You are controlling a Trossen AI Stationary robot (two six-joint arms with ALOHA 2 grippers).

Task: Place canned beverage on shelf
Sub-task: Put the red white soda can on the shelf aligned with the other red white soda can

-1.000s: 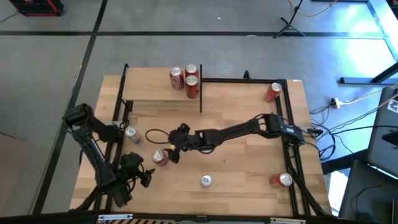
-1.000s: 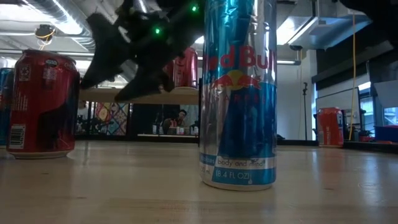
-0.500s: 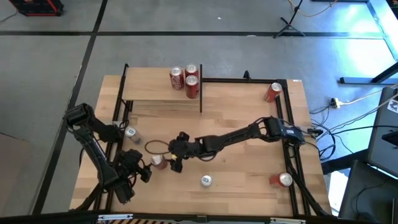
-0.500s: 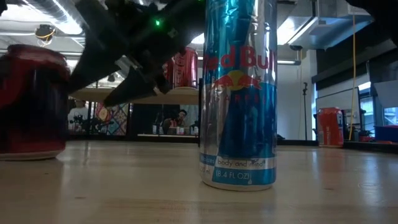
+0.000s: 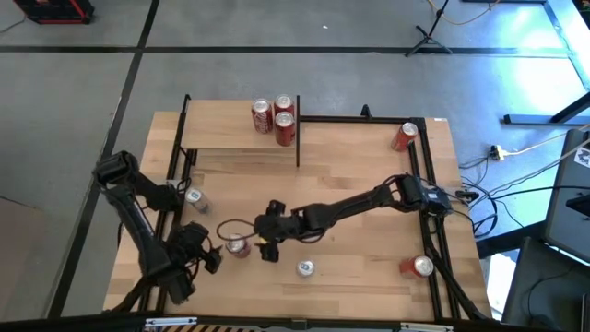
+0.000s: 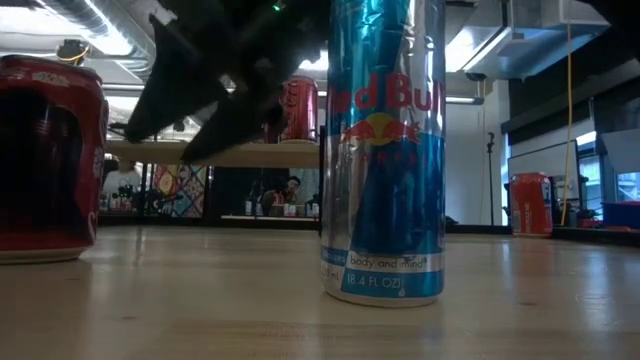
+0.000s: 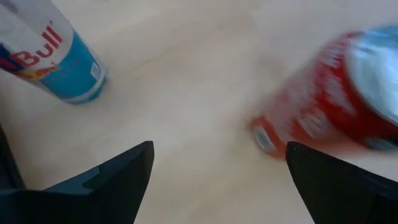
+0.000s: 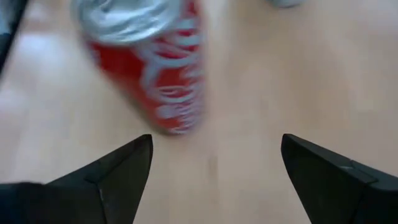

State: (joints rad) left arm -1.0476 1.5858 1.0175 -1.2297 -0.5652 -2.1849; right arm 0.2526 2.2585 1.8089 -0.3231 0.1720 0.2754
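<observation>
A red canned beverage (image 5: pixel 238 245) stands upright on its base on the tabletop, left of centre; it also shows at the left of the low view (image 6: pixel 45 160). My right gripper (image 5: pixel 261 244) is open just to its right, the can (image 8: pixel 155 68) ahead of one fingertip and outside the gap. My left gripper (image 5: pixel 210 256) is open on the can's left, the can (image 7: pixel 329 99) off to one side of its fingers. The shelf (image 5: pixel 230 138) stands at the far left with three red cans (image 5: pixel 277 118) on it. My right gripper has one fingertip (image 8: pixel 140 146) close by the red can's top. I cannot tell whether it touches the can. My left gripper touches nothing.
A tall blue can (image 5: pixel 305 268) stands near the front, large in the low view (image 6: pixel 385 150). A silver can (image 5: pixel 194 196) stands by the left arm. Red cans stand at the far right (image 5: pixel 405 136) and near right (image 5: pixel 419 266). A black cable loop (image 5: pixel 230 226) lies by the red can.
My right gripper has gone toward the table's near edge, staying beside the red can. The red can has slid toward the near edge, still upright on the table.
</observation>
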